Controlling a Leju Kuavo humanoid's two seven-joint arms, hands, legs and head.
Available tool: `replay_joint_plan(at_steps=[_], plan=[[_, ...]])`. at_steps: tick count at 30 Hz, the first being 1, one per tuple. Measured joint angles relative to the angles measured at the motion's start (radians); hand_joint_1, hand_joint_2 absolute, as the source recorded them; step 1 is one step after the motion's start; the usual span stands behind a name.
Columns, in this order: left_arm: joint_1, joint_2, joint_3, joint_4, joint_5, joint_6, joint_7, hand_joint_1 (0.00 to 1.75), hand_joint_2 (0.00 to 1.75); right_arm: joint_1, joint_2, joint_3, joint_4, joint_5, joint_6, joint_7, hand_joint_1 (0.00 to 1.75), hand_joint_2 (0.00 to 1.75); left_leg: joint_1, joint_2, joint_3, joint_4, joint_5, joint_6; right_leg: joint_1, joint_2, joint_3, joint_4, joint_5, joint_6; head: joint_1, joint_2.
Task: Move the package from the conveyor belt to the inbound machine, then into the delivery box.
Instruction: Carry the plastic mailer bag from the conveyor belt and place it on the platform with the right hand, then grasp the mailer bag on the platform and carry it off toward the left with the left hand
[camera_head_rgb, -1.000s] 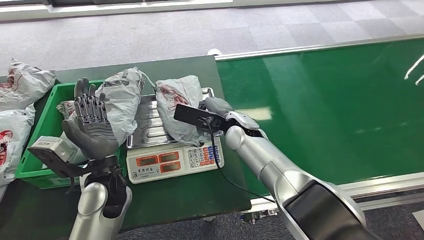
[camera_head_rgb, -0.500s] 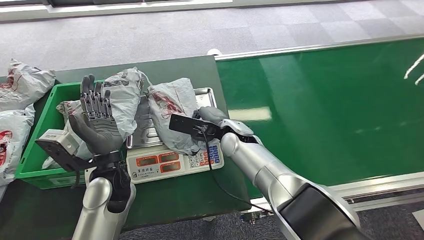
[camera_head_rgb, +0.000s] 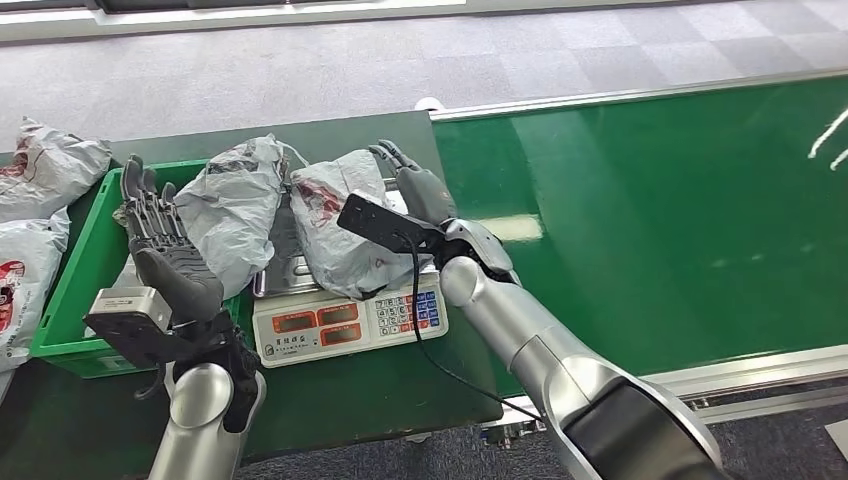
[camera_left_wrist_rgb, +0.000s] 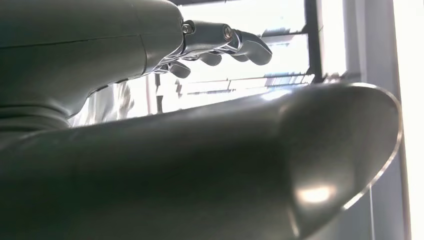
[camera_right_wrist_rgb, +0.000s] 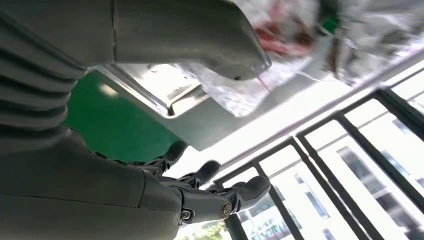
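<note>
Package (camera_head_rgb: 335, 235) sits on scale tray (camera_head_rgb: 290, 262), between both hands. Right hand (camera_head_rgb: 415, 185) fingers apart, empty, just beside it, seemingly touching; nearer. Left hand (camera_head_rgb: 160, 245) spread, empty, farther off, toward delivery box (camera_head_rgb: 75, 290).

A crumpled grey plastic mailer bag with red printing (camera_head_rgb: 335, 232) stands slumped on the ribbed steel pan of the white electronic weighing scale (camera_head_rgb: 345, 318), leaning across the pan's right half and overhanging the keypad edge a little. The scale sits on the dark green table, just left of the glossy green conveyor belt (camera_head_rgb: 660, 210). Left of the scale is the green plastic crate (camera_head_rgb: 75, 290), with a second, similar grey bag (camera_head_rgb: 235, 205) bulging over its right rim and touching the scale pan.
</note>
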Motion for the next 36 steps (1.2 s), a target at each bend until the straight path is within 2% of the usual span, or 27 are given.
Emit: replay_joint_plan(at_steps=[2,7,11,14,16,19,22,25,29,32,36], plan=[[0.008,0.003,0.000,-0.007,-0.038,0.005,0.008,0.00,0.00,0.088,-0.029,-0.005,-0.167,-0.012,0.011,-0.006,0.00,0.00,0.000,-0.001,0.000,0.000,0.000,0.000,0.000,-0.001,0.000,0.000,-0.001,0.000,0.000,0.000],[0.016,0.038,0.005,-0.028,-0.088,-0.094,0.031,0.00,0.00,0.359,-0.119,-0.002,-0.597,-0.012,0.022,-0.023,0.00,0.00,0.000,-0.001,-0.002,0.000,-0.002,0.001,0.000,-0.002,0.000,0.000,-0.002,0.000,0.000,0.000],[0.004,0.063,0.014,-0.033,-0.197,-0.144,0.076,0.00,1.75,0.491,-0.169,0.000,-0.803,-0.019,0.009,-0.036,0.00,1.75,0.000,-0.001,-0.001,0.000,-0.002,0.001,0.000,-0.002,-0.001,-0.001,-0.002,0.000,0.000,0.000],[-0.037,0.102,0.005,-0.021,-0.309,-0.220,0.136,0.00,1.75,0.596,-0.207,-0.006,-0.933,-0.055,0.004,-0.070,0.00,1.75,0.000,-0.001,-0.001,0.000,-0.002,0.001,0.000,-0.002,-0.001,-0.001,-0.002,0.000,0.000,0.000],[-0.091,0.139,-0.010,0.008,-0.351,-0.281,0.173,0.00,1.75,0.665,-0.237,-0.019,-1.012,-0.076,0.001,-0.096,0.00,1.75,0.000,-0.001,-0.001,0.000,-0.002,0.000,0.000,-0.002,-0.001,-0.001,-0.002,0.000,0.000,0.000],[-0.201,0.197,-0.052,0.100,-0.440,-0.371,0.225,0.00,1.75,0.729,-0.273,-0.037,-1.091,-0.097,0.000,-0.124,0.00,1.75,0.000,0.001,0.000,0.000,-0.001,0.000,0.000,-0.001,-0.001,-0.001,-0.001,-0.001,0.000,0.000],[-0.346,0.233,-0.145,0.278,-0.597,-0.483,0.261,0.00,1.75,0.750,-0.298,-0.043,-1.123,-0.123,0.017,-0.138,0.00,1.75,0.000,0.000,0.000,0.000,0.000,0.000,0.000,-0.001,-0.001,-0.001,0.001,-0.001,0.000,0.000],[-0.483,0.240,-0.268,0.510,-0.723,-0.563,0.252,0.00,1.75,0.755,-0.317,-0.044,-1.126,-0.144,0.023,-0.158,0.00,1.75,0.000,0.002,0.000,0.000,0.001,-0.001,0.000,0.001,-0.001,-0.001,0.003,-0.001,0.000,0.000],[-0.601,0.236,-0.380,0.735,-0.763,-0.597,0.230,0.00,1.75,0.770,-0.341,-0.044,-1.126,-0.160,0.015,-0.181,0.00,1.75,0.000,0.007,0.000,0.000,0.001,-0.001,0.000,0.005,-0.002,0.000,0.004,-0.002,0.000,0.000],[-0.650,0.231,-0.445,0.849,-0.783,-0.627,0.228,0.00,1.75,0.780,-0.359,-0.044,-1.126,-0.168,0.008,-0.192,0.00,1.75,0.000,0.007,-0.001,0.000,0.001,-0.001,0.000,0.006,-0.003,0.000,0.004,-0.002,0.000,0.000],[-0.684,0.219,-0.495,0.940,-0.787,-0.637,0.229,0.00,1.75,0.783,-0.372,-0.043,-1.126,-0.173,0.006,-0.197,0.00,1.75,0.000,0.006,-0.001,-0.001,0.001,-0.001,0.000,0.005,-0.003,0.000,0.004,-0.002,0.000,0.000]])
